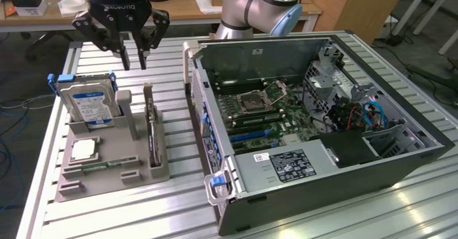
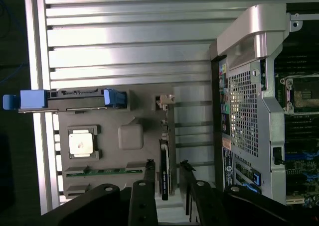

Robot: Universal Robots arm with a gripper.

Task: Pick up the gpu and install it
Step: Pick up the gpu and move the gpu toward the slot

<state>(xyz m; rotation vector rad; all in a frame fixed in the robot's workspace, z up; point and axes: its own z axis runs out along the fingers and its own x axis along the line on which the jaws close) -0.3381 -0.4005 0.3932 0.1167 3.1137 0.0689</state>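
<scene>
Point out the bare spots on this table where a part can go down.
Bare slats lie along the table's near edge in front of the tray, and at the near corner on the exterior view's right of the case. The strip between tray and case is tight; the gripper hangs over the tray's far end.

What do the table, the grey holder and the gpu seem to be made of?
The table: likely aluminium, with silvery ribbed slats that catch bright glare.
The grey holder: probably plastic, with a matte, uniform grey surface.
The gpu: a dark circuit board standing on edge; its silvery bracket end looks like metal.
</scene>
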